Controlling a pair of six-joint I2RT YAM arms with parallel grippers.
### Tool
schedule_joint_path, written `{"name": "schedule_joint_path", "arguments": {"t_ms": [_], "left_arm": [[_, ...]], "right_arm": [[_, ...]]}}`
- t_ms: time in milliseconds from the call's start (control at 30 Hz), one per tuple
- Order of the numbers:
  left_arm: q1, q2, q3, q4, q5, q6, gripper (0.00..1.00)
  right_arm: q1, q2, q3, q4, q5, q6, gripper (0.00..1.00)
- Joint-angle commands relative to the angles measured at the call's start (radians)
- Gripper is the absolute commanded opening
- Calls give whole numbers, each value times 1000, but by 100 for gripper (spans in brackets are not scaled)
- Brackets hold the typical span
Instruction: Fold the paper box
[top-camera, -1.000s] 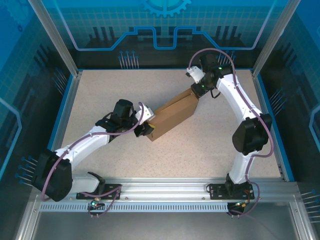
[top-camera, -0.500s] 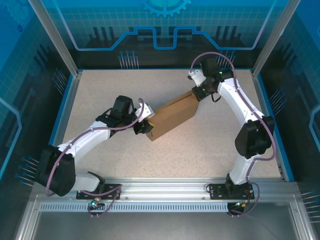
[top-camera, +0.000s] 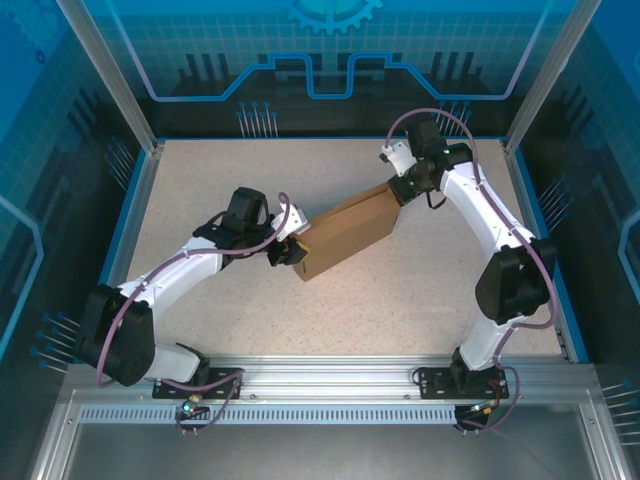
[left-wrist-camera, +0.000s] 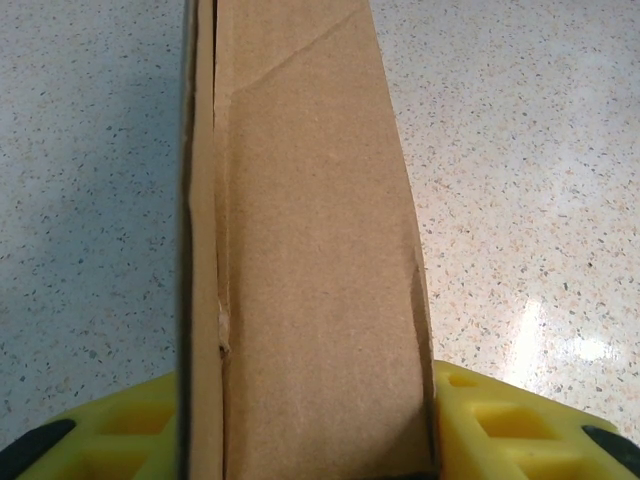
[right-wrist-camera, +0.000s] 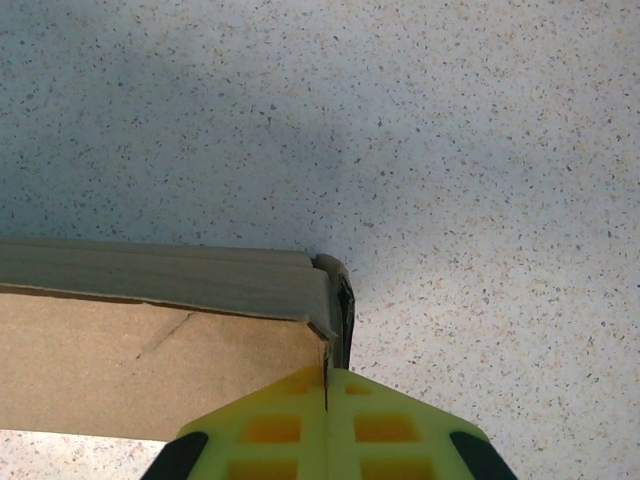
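**Speckled bench, brown box gripped at both ends**

Blue-lit enclosure walls surround an off-white speckled bench (top-camera: 250, 180). Near the middle of the overhead view lies the plain brown cardboard paper box (top-camera: 345, 232), a long, shallow shape running diagonally from lower left to upper right.

At the lower-left end, the left fingers (top-camera: 288, 252) are clamped on the paper box. In the left wrist view, one yellow pad (left-wrist-camera: 500, 430) sits on each side of the cardboard (left-wrist-camera: 310, 250), spanning its narrow width. A loose panel edge runs along the left of that view, not quite flush with the face beside it.

At the upper-right end, the right fingers (top-camera: 397, 188) sit at the box's far corner. In the right wrist view, their yellow pads (right-wrist-camera: 270, 425) are pressed together. A thin cardboard edge at the corner of the box (right-wrist-camera: 150, 350) runs into their seam, so they appear to be pinching a single wall or flap.

The box looks light, and stiff only along its creased panels. Its faces would probably bow or dent under a hard squeeze, as the faint crease lines on the top already suggest. Smooth card could also slip between the pads. Holds near corners and folded edges, where layers double up, seem safer than holds at mid-panel. A pull on one thin flap risks a tear at the score line.
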Motion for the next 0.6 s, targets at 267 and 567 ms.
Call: {"name": "schedule_joint_path", "arguments": {"t_ms": [267,567], "left_arm": [[15,18,37,-19,6,7,46],[15,18,39,-24,0,12,46]], "right_arm": [[-17,-58,-106,31,-49,-61,3],[-18,-84,-181,89,-43,-89,4]]}}
